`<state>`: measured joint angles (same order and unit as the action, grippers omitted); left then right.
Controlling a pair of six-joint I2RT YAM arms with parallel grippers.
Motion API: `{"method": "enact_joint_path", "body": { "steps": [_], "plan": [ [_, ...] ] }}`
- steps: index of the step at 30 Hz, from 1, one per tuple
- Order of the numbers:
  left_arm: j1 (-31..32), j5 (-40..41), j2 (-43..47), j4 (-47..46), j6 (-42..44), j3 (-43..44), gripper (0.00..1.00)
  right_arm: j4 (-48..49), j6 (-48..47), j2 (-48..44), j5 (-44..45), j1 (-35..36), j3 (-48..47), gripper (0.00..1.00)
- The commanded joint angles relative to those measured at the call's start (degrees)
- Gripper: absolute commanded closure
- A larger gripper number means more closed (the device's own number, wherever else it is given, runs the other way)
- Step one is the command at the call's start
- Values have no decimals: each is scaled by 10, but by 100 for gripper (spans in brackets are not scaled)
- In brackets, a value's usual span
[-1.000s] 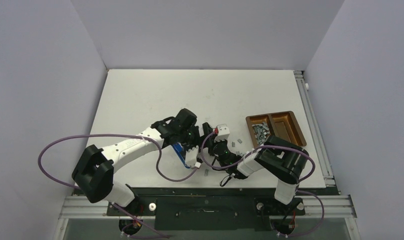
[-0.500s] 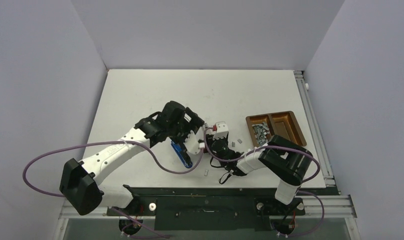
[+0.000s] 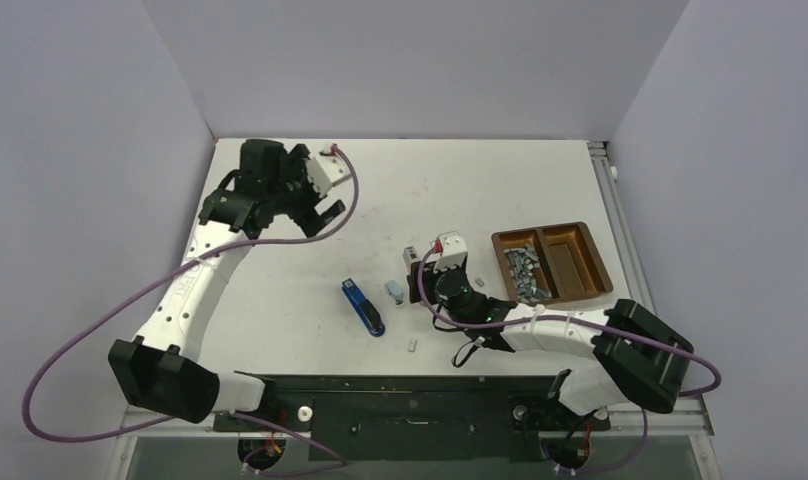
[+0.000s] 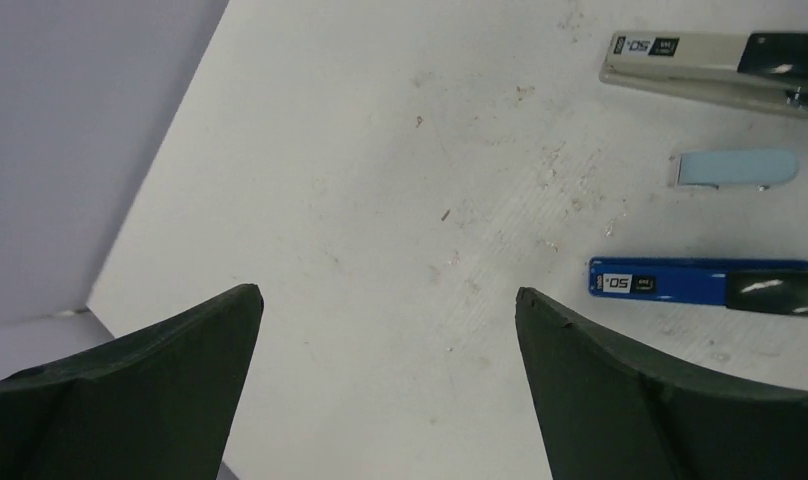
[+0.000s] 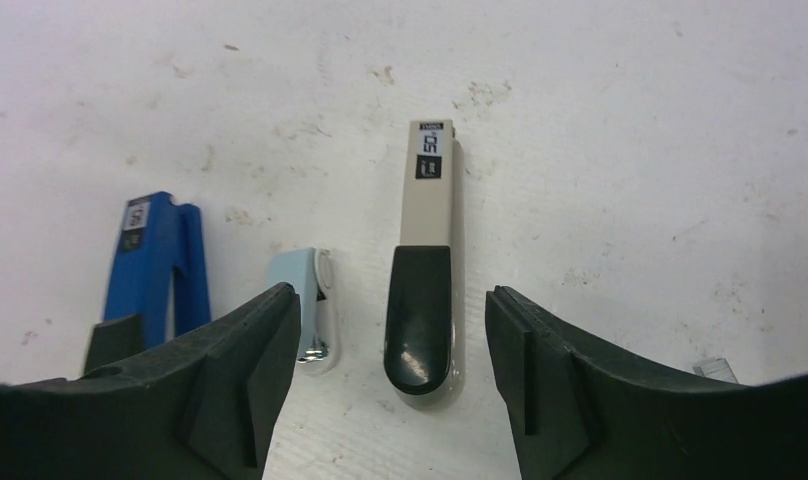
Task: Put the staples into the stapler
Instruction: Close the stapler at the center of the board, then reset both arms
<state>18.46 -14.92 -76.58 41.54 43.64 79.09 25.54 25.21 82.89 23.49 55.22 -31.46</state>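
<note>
A blue stapler (image 3: pixel 363 307) lies flat on the table, also seen in the left wrist view (image 4: pixel 700 282) and the right wrist view (image 5: pixel 152 262). A beige stapler (image 5: pixel 427 250) with a black end lies between the tips of my right gripper (image 5: pixel 392 300). That gripper is open and touches neither side of it. From above, my right gripper (image 3: pixel 418 286) hangs over this beige stapler (image 3: pixel 410 262). Several staples (image 3: pixel 521 266) fill the left half of a brown tray (image 3: pixel 592 262). My left gripper (image 3: pixel 318 212) is raised at the back left, open and empty (image 4: pixel 390 300).
A small pale blue piece (image 3: pixel 393 291) lies between the two staplers (image 5: pixel 302 290). Loose staple strips lie near the front edge (image 3: pixel 412 345) and right of my right wrist (image 3: pixel 477 284). The side walls stand close to the table's left and right edges.
My left gripper moved away from the blue stapler and swung up to the back left. The blue stapler still lies where it was. My right gripper has opened over the beige stapler.
</note>
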Motion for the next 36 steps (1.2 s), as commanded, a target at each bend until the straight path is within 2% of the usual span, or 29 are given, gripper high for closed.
{"method": "enact_joint_path", "body": {
  "steps": [1, 5, 7, 11, 17, 20, 24, 29, 32, 34, 36],
  "plan": [
    [-79, -84, -17, 5, -206, 28, 4, -73, 3, -76, -32, -4, -36, 35],
    [-116, -78, 11, -63, -247, -33, 4, -123, 15, -70, -41, -25, -68, 51],
    [-123, -71, 29, -87, -259, -67, 4, -142, 21, -51, -48, -31, -78, 55],
    [-136, -60, 56, -148, -316, -149, 4, -143, 31, -23, -61, -34, -75, 55],
    [-162, -78, 71, -224, -355, -242, 4, -140, 32, 10, -70, -41, -76, 53],
    [-170, -64, 68, -253, -375, -272, 4, -161, 28, -3, -53, -50, -94, 48],
    [-181, -49, 69, -305, -400, -320, 4, -190, 23, -64, -35, -97, -110, 28],
    [-215, -37, 92, -459, -431, -424, 4, -220, 17, -145, 18, -203, -93, 19],
    [-220, -18, 82, -537, -463, -475, 4, -266, 32, -168, 120, -270, -86, 17],
    [-222, -3, 76, -589, -476, -503, 4, -270, 57, -174, 233, -312, -72, 17],
    [-223, 10, 70, -648, -479, -532, 4, -158, -21, -197, 294, -340, -18, 17]
  ]
}}
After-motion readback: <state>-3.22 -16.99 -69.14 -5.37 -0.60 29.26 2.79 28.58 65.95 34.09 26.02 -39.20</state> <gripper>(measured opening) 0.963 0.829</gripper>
